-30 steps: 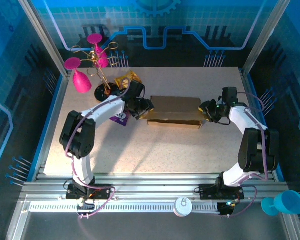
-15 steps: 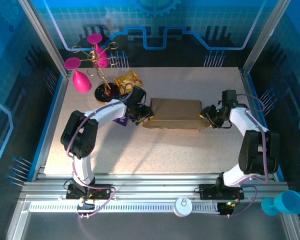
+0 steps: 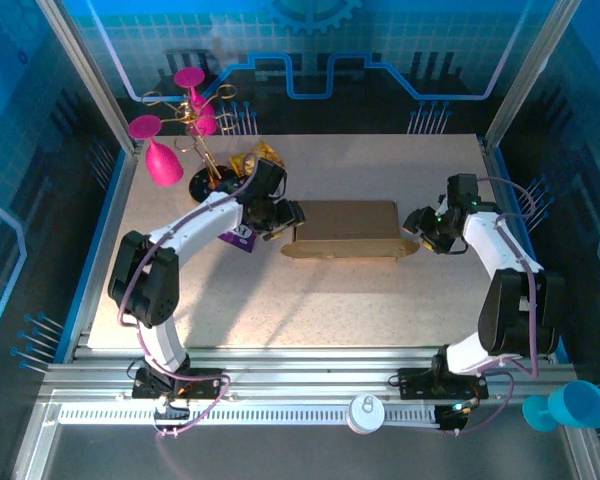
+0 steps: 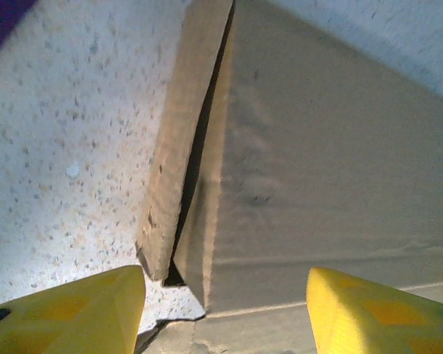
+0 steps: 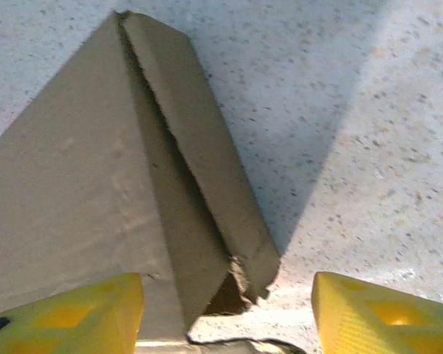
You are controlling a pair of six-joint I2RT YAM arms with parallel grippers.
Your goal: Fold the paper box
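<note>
The paper box lies in the middle of the table with its lid down but its front flap still sticking out untucked, plain brown cardboard. My left gripper stands open at its left end, my right gripper open at its right end. In the left wrist view the box runs away from my open left gripper, and a side flap stands slightly off the wall. In the right wrist view my right gripper is open around the box's end corner, where a side flap gapes a little. Neither gripper holds the cardboard.
A purple snack packet lies under the left forearm and a yellow one behind it. Pink goblets on a gold stand occupy the back left corner. A blue cup sits outside the frame at front right.
The box has gone from partly raised with its front wall showing to lid lowered, with its front flap still sticking out untucked. Both grippers have opened wider and eased slightly back from its ends.
</note>
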